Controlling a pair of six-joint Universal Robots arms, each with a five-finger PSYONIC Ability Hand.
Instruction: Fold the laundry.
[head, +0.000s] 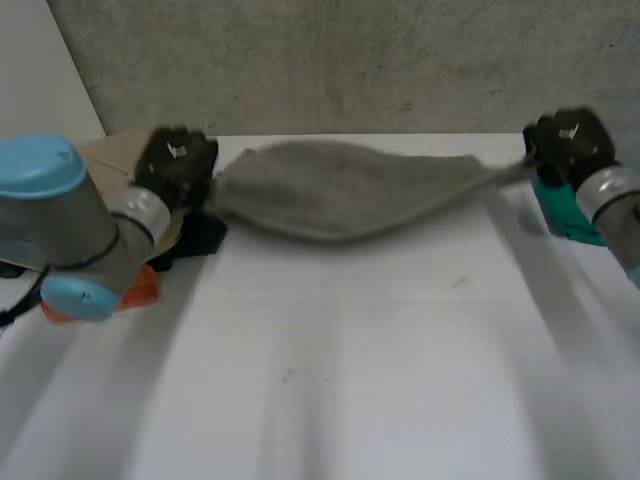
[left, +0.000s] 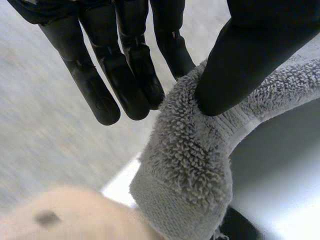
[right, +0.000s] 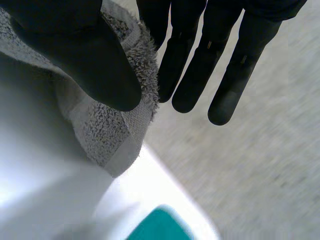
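**Surroundings:** white table (head: 350, 380); grey wall (head: 330, 60) behind. By the left arm, tan board (head: 110, 155), black item (head: 200, 238) just beside the towel's end, orange item (head: 145, 288). Teal item (head: 562, 215) close against the right wrist.

**Grey towel** (head: 340, 190)**:** strung between both hands over the table's far side, middle sagging.

**Left hand** (head: 175, 165)**:** clamped on one end of the towel, thumb pressing it against straight fingers.

**Right hand** (head: 568, 145)**:** same pinch on the opposite end.

**Head view:** whole span and sag.

**Left wrist view:** looped pile and flat hem band bunched under the thumb (left: 235, 65), tan board beyond the corner.

**Right wrist view:** hemmed corner hanging past the thumb (right: 90, 60), teal item beyond it.
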